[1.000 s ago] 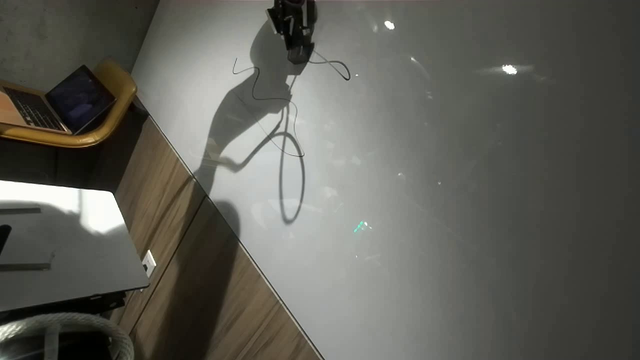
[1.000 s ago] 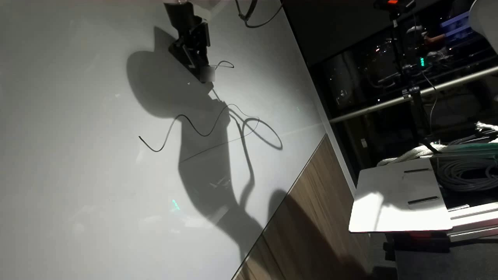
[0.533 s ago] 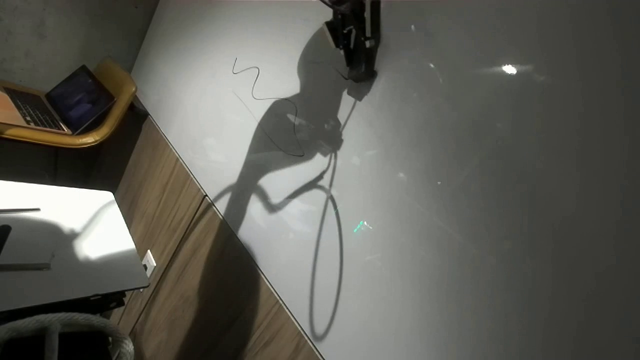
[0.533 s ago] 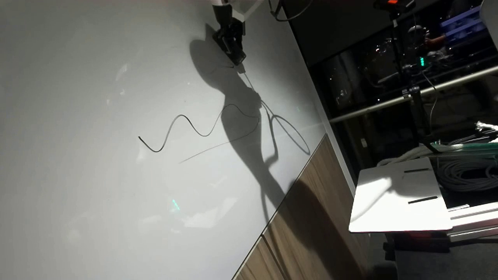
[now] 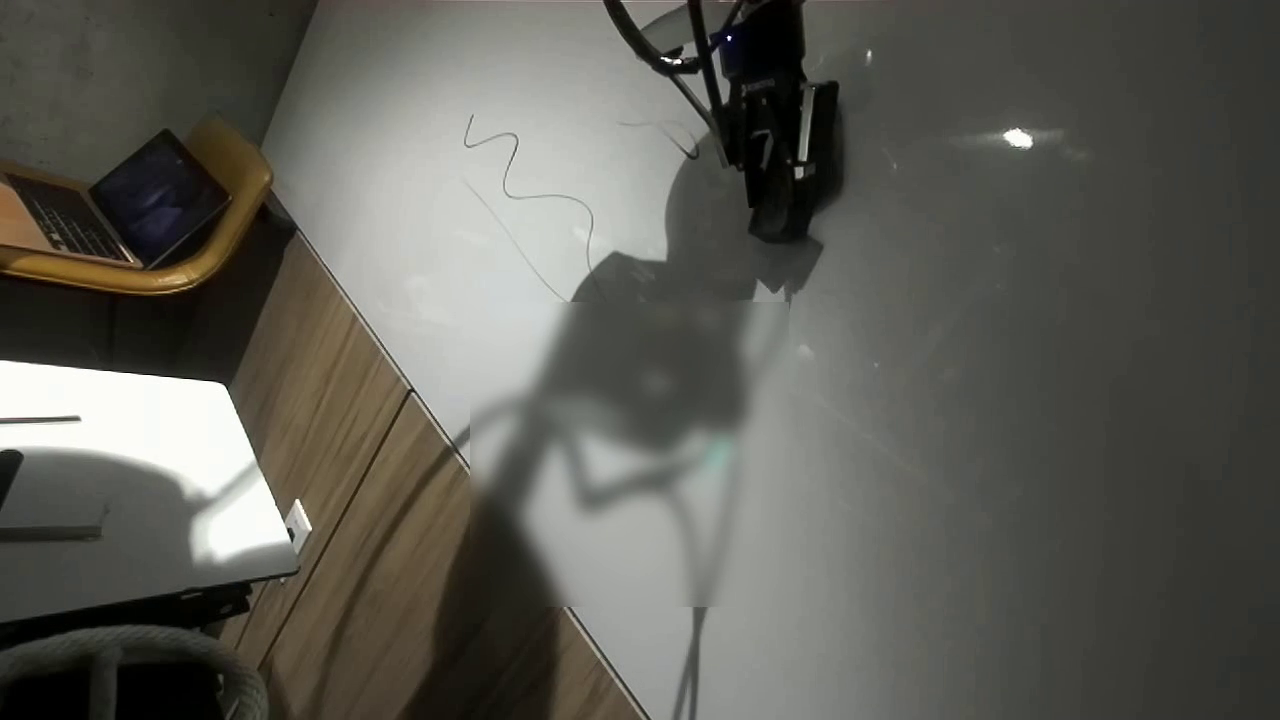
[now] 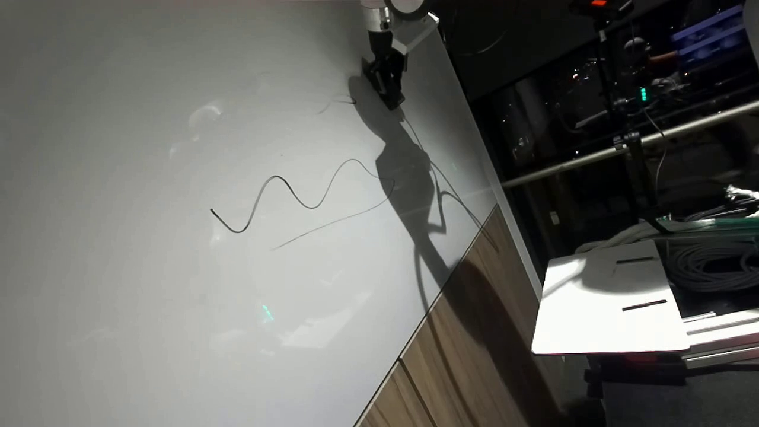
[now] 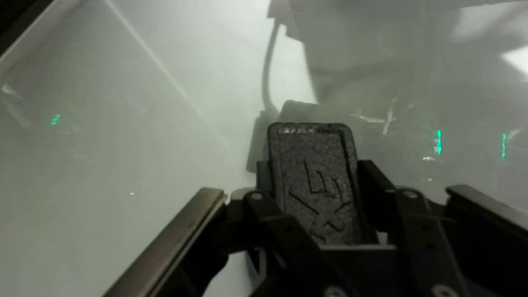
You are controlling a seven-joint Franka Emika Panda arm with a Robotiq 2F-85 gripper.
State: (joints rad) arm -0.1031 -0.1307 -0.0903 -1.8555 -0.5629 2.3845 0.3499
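A dark grey block (image 7: 313, 181), like a board eraser, with scratchy lines on its face, is clamped between the black fingers (image 7: 377, 185) of my gripper (image 7: 315, 194). In both exterior views the gripper (image 5: 790, 180) is low over or against a glossy white board (image 5: 1000, 450); contact cannot be told. The block's far end points along the board, its shadow close beside it. A long wavy black line (image 6: 256, 204) crosses the board, well apart from the gripper (image 6: 386, 80). Nearer to it is a short, faint, broken curve (image 6: 354, 101), also in an exterior view as a short curve (image 5: 692, 152).
Wood panelling (image 5: 350, 480) with a white outlet (image 5: 298, 525) borders the board. A laptop (image 5: 150, 205) rests on a yellow chair (image 5: 235, 165). A white tabletop (image 6: 611, 320) and coiled cables (image 6: 711, 267) stand off to the side. Part of an exterior view is blurred.
My gripper has travelled right in both exterior views with the block in it, and lower in one of them. The short curve looks fainter and more broken. The long wavy line is unchanged.
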